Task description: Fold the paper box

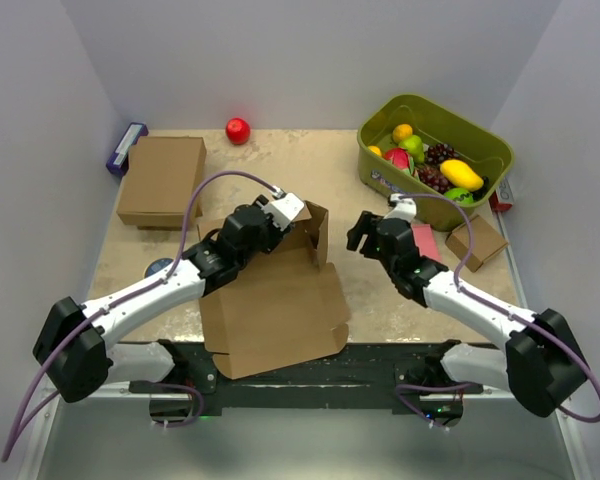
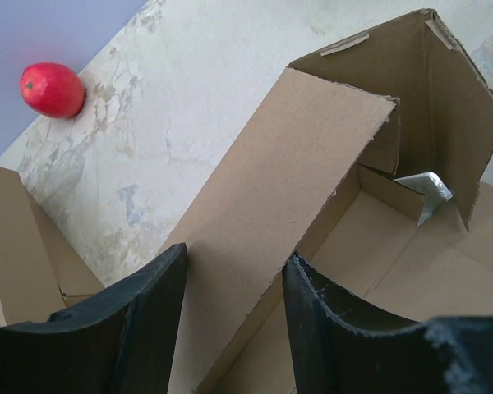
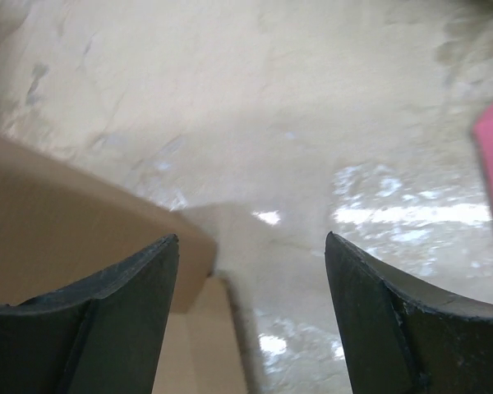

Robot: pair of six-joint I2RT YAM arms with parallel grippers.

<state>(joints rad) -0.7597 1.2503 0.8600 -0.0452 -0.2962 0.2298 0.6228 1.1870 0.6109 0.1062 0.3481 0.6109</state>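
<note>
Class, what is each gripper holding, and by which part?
Right gripper holds nothing. Left gripper: jaws straddle a raised side flap of the paper box; a grip cannot be told.

I read the paper box (image 1: 275,310) as plain brown, the table (image 1: 280,165) as beige with grey marbling, the far fruit (image 1: 238,130) as red, the right-hand bin (image 1: 372,165) as olive green.

Table (image 1: 290,170), far centre: bare strip between the closed brown cardboard box (image 1: 162,180) at far left and the olive-green plastic bin of fruit (image 1: 435,160) at far right.
Far edge: small red fruit (image 1: 238,130).
Centre: brown corrugated paper box (image 1: 275,310), upright flaps (image 1: 315,235) blocking its far end.
Right of the flaps: bare lane, right tool (image 1: 358,235) over it with jaws apart.
Right edge: small brown cardboard cube (image 1: 477,243).
</note>
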